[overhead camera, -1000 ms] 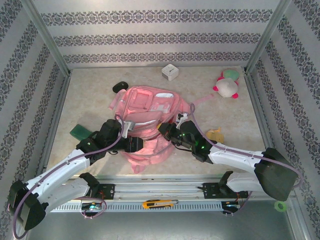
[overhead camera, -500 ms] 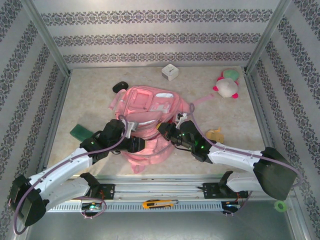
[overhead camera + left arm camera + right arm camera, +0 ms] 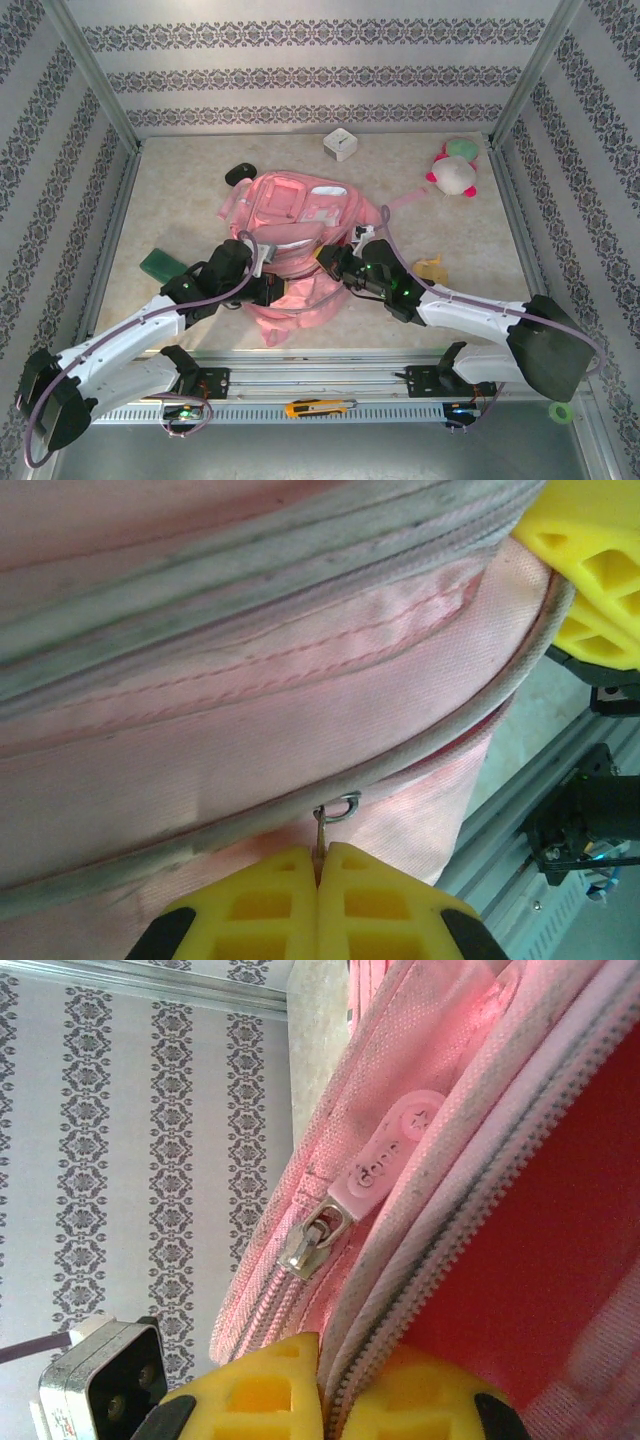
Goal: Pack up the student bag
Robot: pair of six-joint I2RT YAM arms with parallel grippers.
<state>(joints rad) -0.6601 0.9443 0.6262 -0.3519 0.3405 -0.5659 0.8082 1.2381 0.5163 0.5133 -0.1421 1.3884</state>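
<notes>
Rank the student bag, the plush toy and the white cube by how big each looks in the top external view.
1. The student bag, by far the largest.
2. The plush toy.
3. The white cube, somewhat smaller than the toy; both sit at the far end, so nearness hardly matters.

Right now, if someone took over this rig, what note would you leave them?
Left hand: shut on the small metal zip pull of the bag.
Right hand: shut on the bag's zip edge.
Bag lies mid-table; plush toy and white cube lie outside it, at the back.
Done: both grips set.
Left: open the zip, pack the things.
</notes>
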